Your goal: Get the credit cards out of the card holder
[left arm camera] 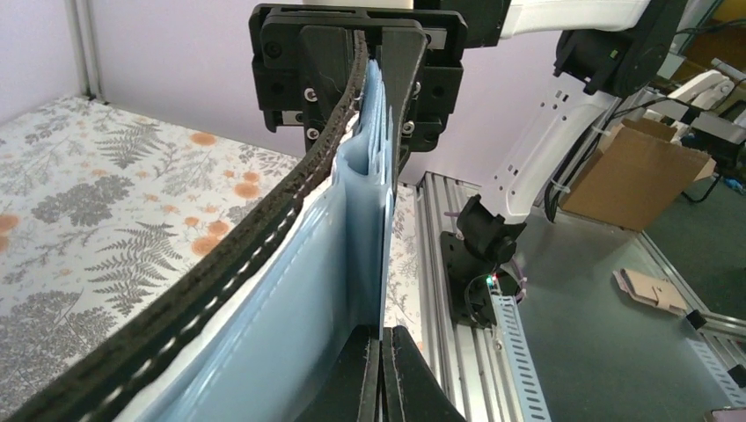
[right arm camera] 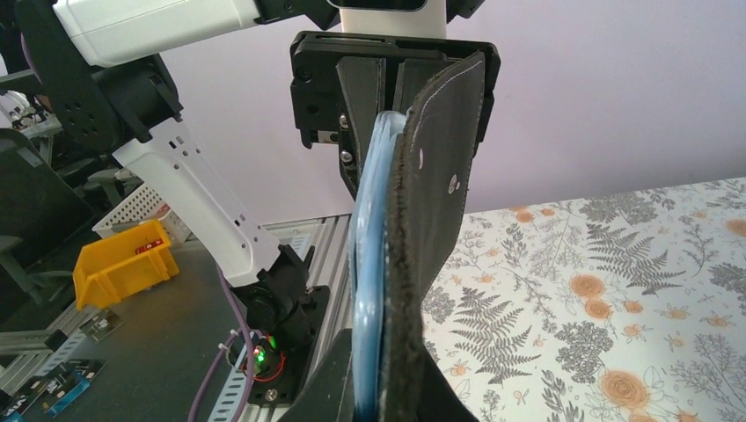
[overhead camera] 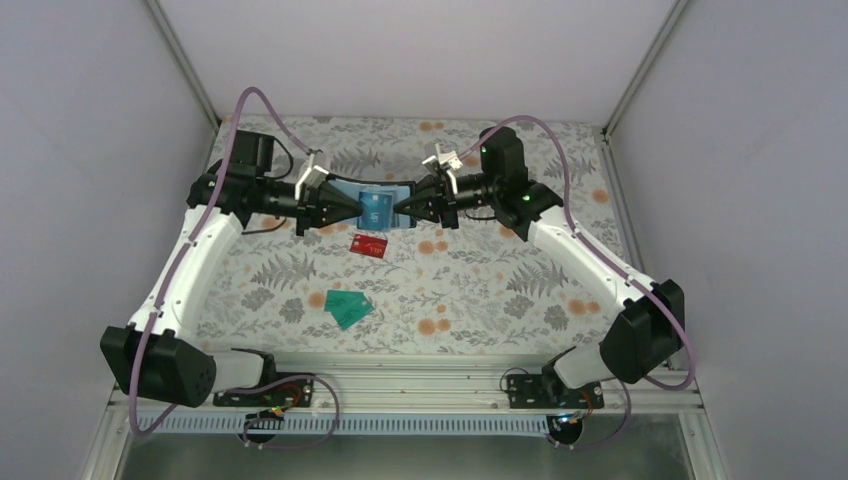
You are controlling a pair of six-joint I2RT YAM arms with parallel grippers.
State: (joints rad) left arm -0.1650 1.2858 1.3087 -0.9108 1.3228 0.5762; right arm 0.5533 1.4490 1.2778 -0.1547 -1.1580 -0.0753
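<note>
you have the card holder (overhead camera: 378,203) held open in the air between both arms; left fingers (overhead camera: 340,207) pinch the blue card and right fingers (overhead camera: 415,207) clamp one end; red card (overhead camera: 368,245) and two teal cards (overhead camera: 347,308) lie on the worktop (overhead camera: 500,290)

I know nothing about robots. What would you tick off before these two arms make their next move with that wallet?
1. Left fingers clamped on the blue card in the black bifold card holder: ok.
2. Right fingers clamped on one end of the holder: ok.
3. Holder lifted off the floral table and spread open: ok.
4. Red plastic card out, lying on the table: ok.
5. Two teal-green plastic cards out, on the table: ok.
6. Blue plastic card out: not ok, it seems tucked inside the holder.
</note>
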